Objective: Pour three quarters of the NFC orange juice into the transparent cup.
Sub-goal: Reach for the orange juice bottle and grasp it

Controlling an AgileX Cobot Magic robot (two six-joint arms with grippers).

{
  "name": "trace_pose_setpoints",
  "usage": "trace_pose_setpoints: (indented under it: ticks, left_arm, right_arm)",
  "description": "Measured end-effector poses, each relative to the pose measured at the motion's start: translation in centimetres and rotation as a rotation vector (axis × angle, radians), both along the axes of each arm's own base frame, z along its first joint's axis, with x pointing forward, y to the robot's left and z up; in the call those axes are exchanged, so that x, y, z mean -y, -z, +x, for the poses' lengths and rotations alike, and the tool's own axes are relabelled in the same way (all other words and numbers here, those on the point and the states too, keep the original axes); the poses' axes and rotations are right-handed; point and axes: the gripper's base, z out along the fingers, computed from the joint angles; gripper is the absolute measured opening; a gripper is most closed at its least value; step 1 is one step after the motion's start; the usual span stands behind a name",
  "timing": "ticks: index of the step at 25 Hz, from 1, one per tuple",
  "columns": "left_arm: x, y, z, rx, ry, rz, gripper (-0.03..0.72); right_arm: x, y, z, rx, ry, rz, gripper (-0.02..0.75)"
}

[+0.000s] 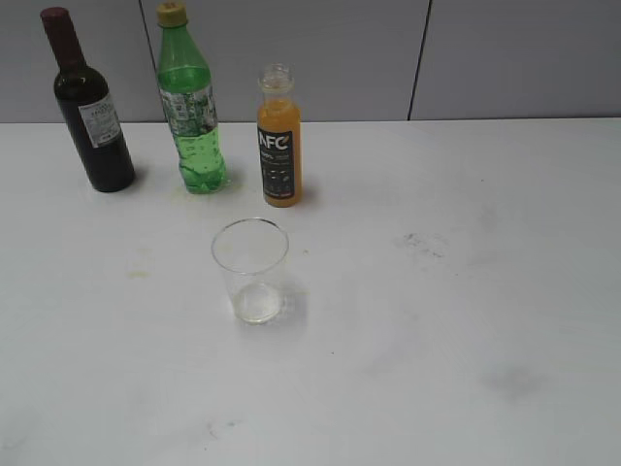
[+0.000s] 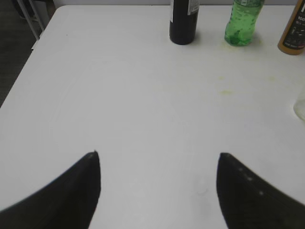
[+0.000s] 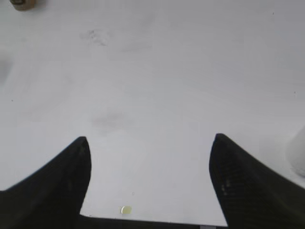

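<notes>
The NFC orange juice [image 1: 278,141] stands upright at the back of the white table, uncapped, nearly full. Its base also shows in the left wrist view [image 2: 293,36] and the right wrist view [image 3: 22,4]. The transparent cup [image 1: 251,270] stands empty in front of it, nearer the camera; its edge shows at the right border of the left wrist view [image 2: 300,106]. My left gripper [image 2: 158,167] is open and empty over bare table, well left of the cup. My right gripper [image 3: 149,152] is open and empty near the table's front edge. Neither gripper shows in the exterior view.
A dark wine bottle [image 1: 90,107] and a green plastic bottle [image 1: 192,107] stand left of the juice at the back. A small pale speck [image 3: 126,209] lies by the table's front edge. The table's left edge [image 2: 28,55] drops to a dark floor.
</notes>
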Motion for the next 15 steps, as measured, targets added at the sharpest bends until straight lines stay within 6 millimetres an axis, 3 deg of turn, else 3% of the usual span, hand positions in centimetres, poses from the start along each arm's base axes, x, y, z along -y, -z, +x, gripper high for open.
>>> trace_pose_setpoints:
  ticks: [6, 15]
  left_arm:
    - [0.0, 0.0, 0.0, 0.0, 0.0, 0.0, 0.584]
    - [0.0, 0.0, 0.0, 0.0, 0.0, 0.0, 0.584]
  right_arm:
    - [0.3, -0.1, -2.1, 0.131, 0.002, 0.018, 0.592]
    - [0.3, -0.1, -2.3, 0.145, 0.004, 0.021, 0.591]
